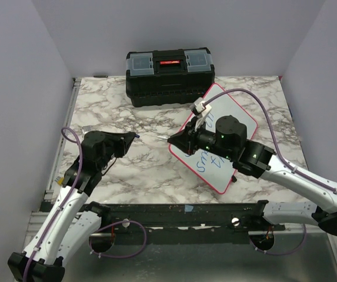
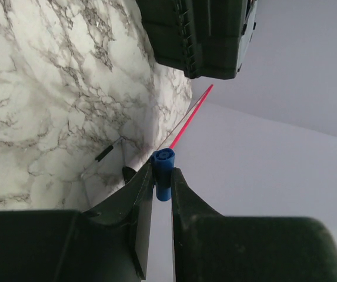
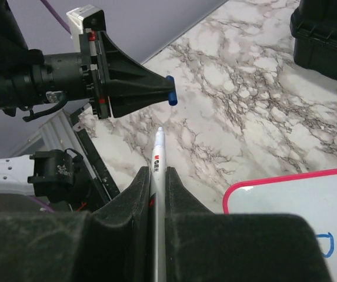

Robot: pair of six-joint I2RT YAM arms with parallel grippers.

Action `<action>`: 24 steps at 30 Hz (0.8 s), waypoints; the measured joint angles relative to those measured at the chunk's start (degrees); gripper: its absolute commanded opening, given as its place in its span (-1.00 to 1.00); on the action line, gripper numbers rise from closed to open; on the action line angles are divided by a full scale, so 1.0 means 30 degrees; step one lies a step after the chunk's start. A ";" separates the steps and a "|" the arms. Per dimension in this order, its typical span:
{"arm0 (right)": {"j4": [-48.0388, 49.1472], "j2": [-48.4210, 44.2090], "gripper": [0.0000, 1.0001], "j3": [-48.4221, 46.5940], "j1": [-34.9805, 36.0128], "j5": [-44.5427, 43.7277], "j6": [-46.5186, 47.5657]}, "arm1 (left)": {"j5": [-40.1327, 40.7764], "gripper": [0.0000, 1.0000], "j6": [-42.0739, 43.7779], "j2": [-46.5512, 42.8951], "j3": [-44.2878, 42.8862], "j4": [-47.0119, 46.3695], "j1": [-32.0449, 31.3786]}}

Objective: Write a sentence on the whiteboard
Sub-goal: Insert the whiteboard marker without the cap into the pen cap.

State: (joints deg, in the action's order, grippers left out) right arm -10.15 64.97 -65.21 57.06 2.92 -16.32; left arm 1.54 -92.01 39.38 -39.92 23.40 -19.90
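Marker (image 3: 157, 154), seemingly uncapped, pinched by tool (image 3: 157, 174)

Closed black toolbox (image 1: 170, 82), two clear-lidded top compartments and a red strip at top centre, sits at far edge of white grey-veined marble table (image 1: 133, 170), pale lilac walls (image 1: 15, 88) on three sides.

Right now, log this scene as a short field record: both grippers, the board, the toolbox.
left gripper: shut on blue cap, held above the table
right gripper: shut on marker, tip bare, aimed toward the cap
whiteboard: propped at a tilt over table, blue writing, partly under right arm
toolbox: black, lid down, behind the whiteboard
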 measured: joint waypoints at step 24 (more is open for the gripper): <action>0.1931 0.2353 -0.99 0.0007 0.2215 -0.3410 0.0750 | -0.4204 -1.00 -0.2798 -0.0248 0.0029 0.0678 0.0481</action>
State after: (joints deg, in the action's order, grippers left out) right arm -4.36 72.03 -65.19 63.70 -7.31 -14.06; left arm -11.07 -100.40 38.63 -39.83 25.43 -18.46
